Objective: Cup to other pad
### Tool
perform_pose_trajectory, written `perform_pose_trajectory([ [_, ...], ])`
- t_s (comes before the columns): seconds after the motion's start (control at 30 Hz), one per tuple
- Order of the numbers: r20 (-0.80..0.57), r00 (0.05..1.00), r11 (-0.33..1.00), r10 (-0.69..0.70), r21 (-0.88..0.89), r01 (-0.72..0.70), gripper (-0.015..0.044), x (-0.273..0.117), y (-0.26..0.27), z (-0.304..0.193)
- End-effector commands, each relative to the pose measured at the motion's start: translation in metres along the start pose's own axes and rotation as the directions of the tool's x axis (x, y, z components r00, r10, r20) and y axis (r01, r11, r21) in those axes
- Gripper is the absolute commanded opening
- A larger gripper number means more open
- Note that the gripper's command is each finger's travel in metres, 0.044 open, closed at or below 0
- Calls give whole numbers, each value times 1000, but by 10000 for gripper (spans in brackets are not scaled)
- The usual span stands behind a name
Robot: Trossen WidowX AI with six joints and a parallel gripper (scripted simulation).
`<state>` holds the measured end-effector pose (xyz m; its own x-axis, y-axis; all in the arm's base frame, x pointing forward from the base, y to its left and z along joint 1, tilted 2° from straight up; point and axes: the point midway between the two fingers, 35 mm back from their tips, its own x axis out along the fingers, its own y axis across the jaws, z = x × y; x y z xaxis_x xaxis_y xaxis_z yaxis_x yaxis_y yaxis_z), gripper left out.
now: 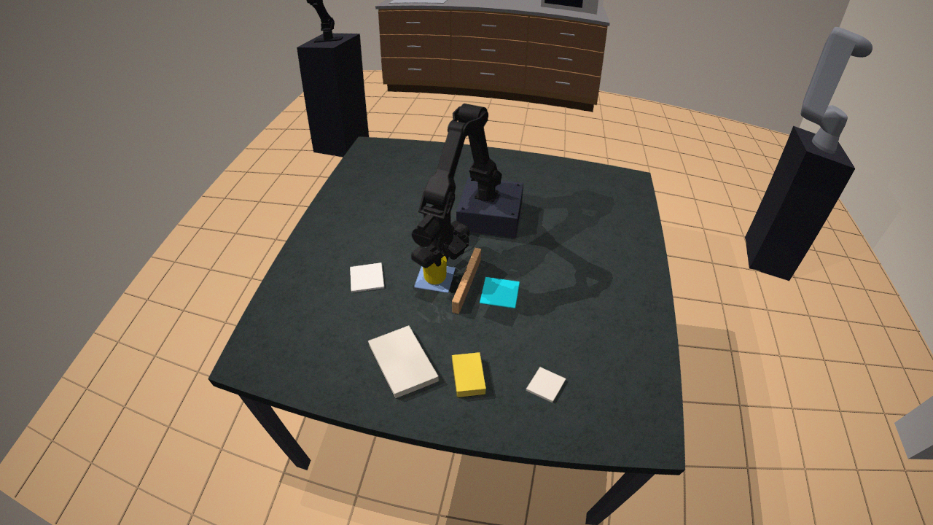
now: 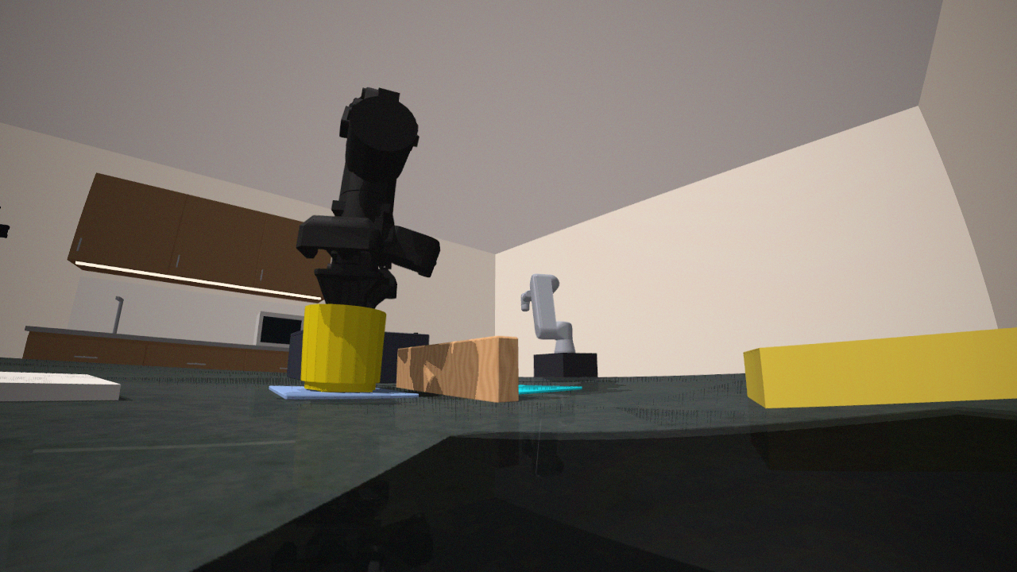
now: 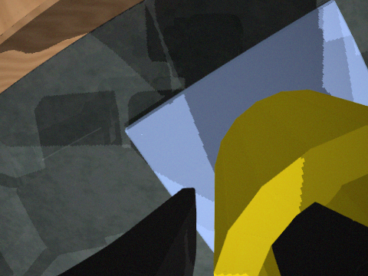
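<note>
The yellow cup [image 1: 435, 273] [image 2: 342, 348] [image 3: 261, 153] stands upright on the blue pad [image 1: 448, 278] [image 2: 398, 393] [image 3: 161, 146]. The other pad, a cyan one [image 1: 499, 292] [image 2: 554, 388], lies on the far side of the wooden bar with nothing on it. My gripper [image 1: 435, 260] [image 3: 230, 199] points down at the cup rim, its fingers partly open astride the wall. One finger is outside the cup, the other inside. A gap shows between the outer finger and the wall in the wrist view. The marbles are not visible; the cup's inside is mostly hidden.
A wooden bar [image 1: 466, 281] [image 2: 462, 368] [image 3: 42, 42] stands between the two pads. A white tile [image 1: 367, 277] lies left of the blue pad. A large white block [image 1: 403, 360], a yellow block [image 1: 469, 373] [image 2: 881, 368] and another white tile [image 1: 546, 383] lie nearer the front edge.
</note>
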<state>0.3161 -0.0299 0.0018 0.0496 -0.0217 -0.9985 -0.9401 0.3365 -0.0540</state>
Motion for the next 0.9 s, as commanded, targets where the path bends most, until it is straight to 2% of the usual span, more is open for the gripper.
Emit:
perform_pose_trajectory([
  [0.0, 0, 1000, 1000, 0, 0, 0, 87, 0, 0, 0],
  [0.4, 0, 1000, 1000, 0, 0, 0, 0, 0, 0, 0],
  [0.57, -1, 1000, 1000, 0, -1, 0, 0, -10, -1, 0],
  [0.87, -3, 1000, 1000, 1, -4, -1, 0, -51, -1, 1],
])
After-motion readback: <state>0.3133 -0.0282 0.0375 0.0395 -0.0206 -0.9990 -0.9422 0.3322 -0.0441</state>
